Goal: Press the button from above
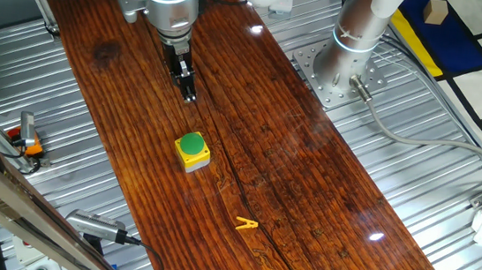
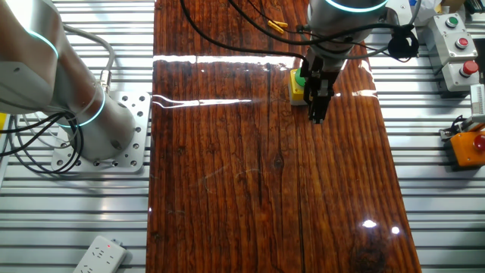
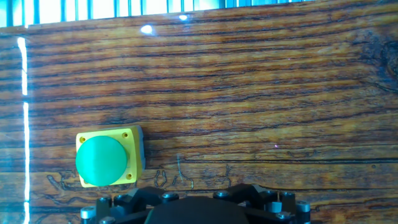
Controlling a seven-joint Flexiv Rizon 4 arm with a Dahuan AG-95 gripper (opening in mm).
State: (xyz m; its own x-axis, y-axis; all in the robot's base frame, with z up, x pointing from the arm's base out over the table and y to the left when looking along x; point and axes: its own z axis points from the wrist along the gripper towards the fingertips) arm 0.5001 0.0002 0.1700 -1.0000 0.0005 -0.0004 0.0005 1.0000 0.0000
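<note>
A dark, glossy wood-grain surface (image 1: 307, 186) sat on a ribbed metal bench, seen from 2 fixed cameras on opposite sides plus a camera on the hand.

The button (image 1: 192, 145), a round green dome, sat in a square yellow box (image 1: 193, 157) w/ a grey base, roughly mid-surface in one fixed view. It stood upright, w/ bare wood on every side.

The robot's hand (image 1: 189, 92), black and narrow, pointed down from a silver arm w/ a glowing teal ring. In that view it hung over bare wood, well apart from the box and toward the far end of the surface. In the other fixed view the hand (image 2: 317, 114) overlapped the box (image 2: 296, 91), hiding most of it; only a sliver of green button (image 2: 300, 78) showed at its left. In the hand view the button (image 3: 101, 160) lay at lower left, off-centre, w/ the dark hand housing along the bottom edge.

Whether the fingers were apart or together couldn't be told; no view showed the tips clearly.

A thin yellow clothespin (image 1: 246, 225) lay flat near the near end of the surface, well apart from the box. The silver arm's base (image 1: 348, 57) was bolted to the bench beside the surface.
</note>
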